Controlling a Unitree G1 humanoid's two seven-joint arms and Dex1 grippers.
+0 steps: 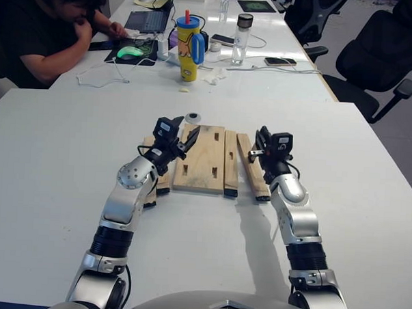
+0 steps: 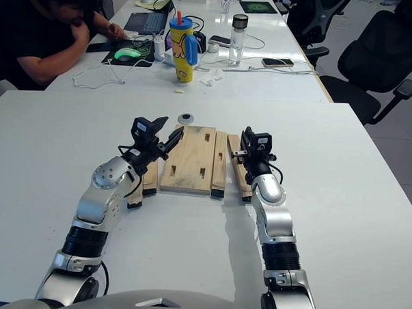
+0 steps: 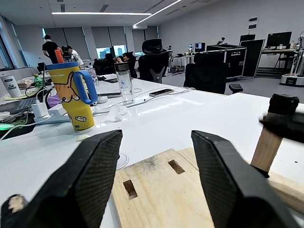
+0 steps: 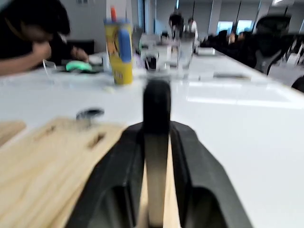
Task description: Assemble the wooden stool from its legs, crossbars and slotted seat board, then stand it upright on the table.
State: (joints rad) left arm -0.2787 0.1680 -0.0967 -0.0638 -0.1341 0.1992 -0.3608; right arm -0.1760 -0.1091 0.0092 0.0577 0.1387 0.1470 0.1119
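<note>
Seat board (image 1: 200,158) pale pine, four slots, flat; right tool (image 1: 262,149) clenching crossbar (image 3: 263,151); left tool (image 3: 156,138) released.

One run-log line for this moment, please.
left end effector: open, over seat board | right end effector: shut on wooden bar | status: unassembled

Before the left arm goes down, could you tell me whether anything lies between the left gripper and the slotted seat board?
Nothing visible does. The open left gripper hangs over the far left corner of the slotted seat board; a small round object lies beyond its far edge.
</note>
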